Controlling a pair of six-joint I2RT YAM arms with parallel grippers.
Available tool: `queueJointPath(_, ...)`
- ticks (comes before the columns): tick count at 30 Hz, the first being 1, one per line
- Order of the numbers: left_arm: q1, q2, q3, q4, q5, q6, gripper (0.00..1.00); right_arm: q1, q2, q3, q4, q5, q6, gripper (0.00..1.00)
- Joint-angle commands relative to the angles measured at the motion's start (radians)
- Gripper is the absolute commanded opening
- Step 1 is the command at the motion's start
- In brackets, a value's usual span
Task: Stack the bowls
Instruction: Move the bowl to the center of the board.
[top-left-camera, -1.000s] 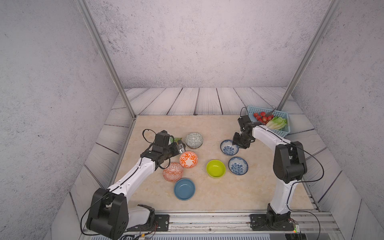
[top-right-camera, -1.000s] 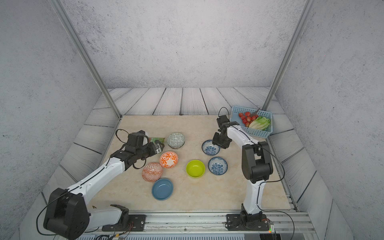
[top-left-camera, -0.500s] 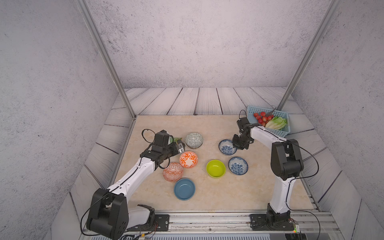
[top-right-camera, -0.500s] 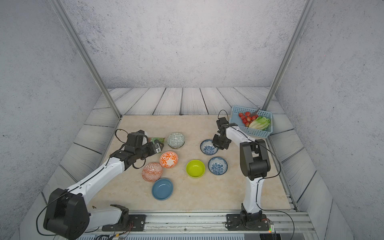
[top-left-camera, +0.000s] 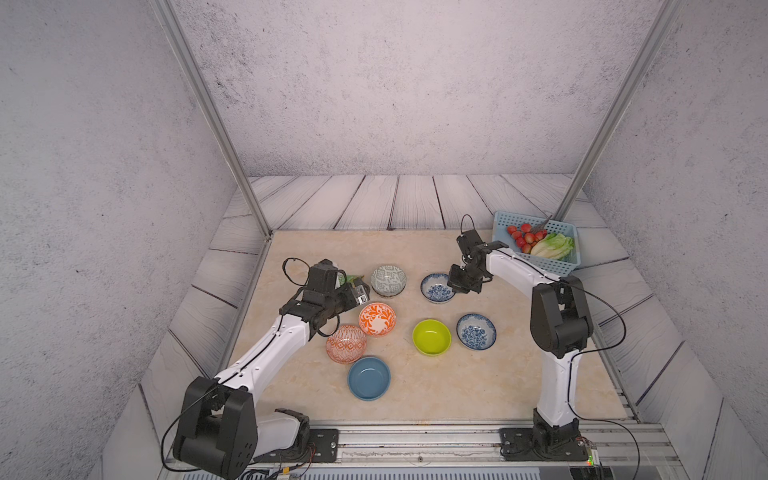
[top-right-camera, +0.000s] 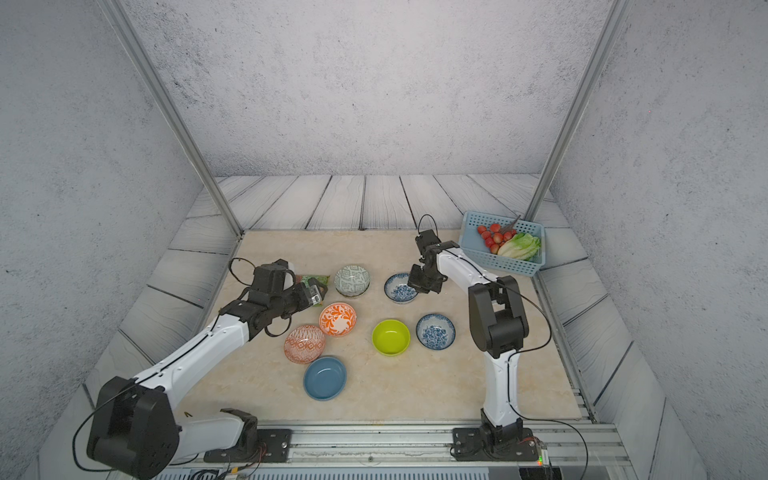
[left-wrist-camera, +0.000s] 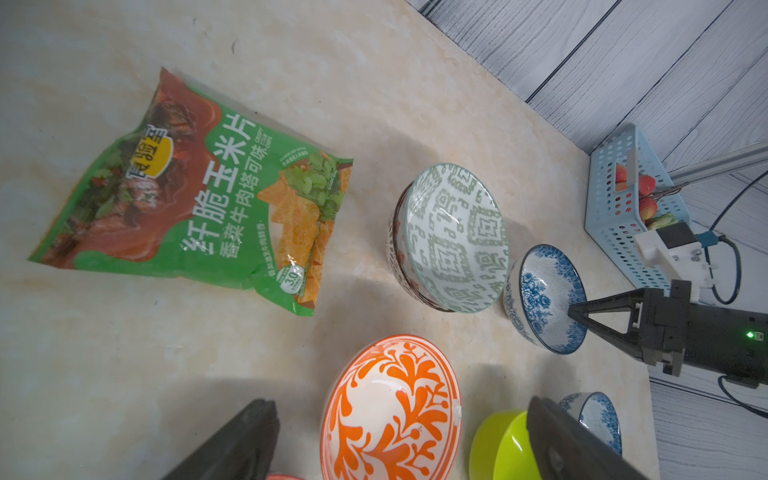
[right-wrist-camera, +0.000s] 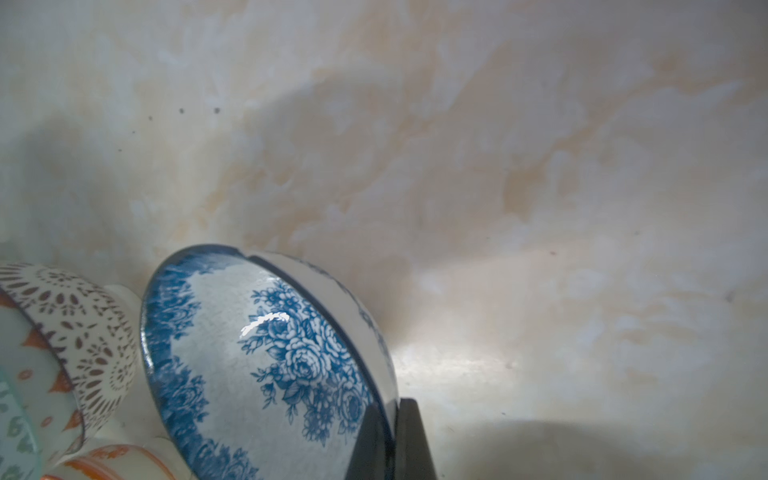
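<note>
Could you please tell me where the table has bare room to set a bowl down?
Bare: the far strip behind the green-patterned bowl, and the near stretch in front of the lime bowl. Crowded: around the orange-leaf bowl.

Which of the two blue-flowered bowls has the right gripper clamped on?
The farther blue-flowered bowl, beside the grey-green bowl: the right gripper pinches its rim. The nearer blue-flowered bowl sits untouched next to the lime bowl.

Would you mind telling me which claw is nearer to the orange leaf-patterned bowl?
Left. The left claw hangs open by the orange leaf-patterned bowl; the right claw is farther off, shut on the rim of a blue-floral bowl.
</note>
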Motion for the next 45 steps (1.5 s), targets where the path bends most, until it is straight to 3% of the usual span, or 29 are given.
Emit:
queueJointPath(1, 0.009, -0.020, -0.012, 0.017, 0.005, -0.004, 1.00, 0.013, 0.020, 0.027, -0.003, -0.006, 0.005, 0.00)
queueJointPath(6, 0.011, -0.020, -0.015, 0.024, 0.010, -0.007, 1.00, 0.022, 0.050, 0.038, 0.042, -0.053, 0.025, 0.00)
queueJointPath(20, 0.014, -0.018, -0.020, 0.030, 0.017, -0.010, 1.00, 0.048, 0.127, 0.138, 0.019, -0.035, 0.020, 0.01)
queueJointPath(23, 0.014, -0.014, -0.018, 0.032, 0.017, -0.011, 1.00, 0.057, 0.115, 0.134, 0.005, -0.017, 0.016, 0.15)
queueJointPath(27, 0.016, -0.013, -0.017, 0.029, 0.019, -0.006, 1.00, 0.057, 0.073, 0.105, 0.009, 0.005, 0.018, 0.47)
queueJointPath(31, 0.016, -0.017, -0.013, 0.014, 0.022, 0.000, 1.00, 0.058, 0.005, 0.085, -0.007, 0.044, -0.002, 0.64)
queueJointPath(39, 0.015, -0.073, -0.030, -0.020, 0.052, 0.005, 1.00, 0.054, -0.258, -0.055, -0.076, 0.186, -0.022, 0.72)
queueJointPath(45, 0.013, -0.150, -0.099, -0.007, 0.135, -0.031, 1.00, 0.020, -0.497, -0.396, -0.064, 0.211, 0.032, 0.72)
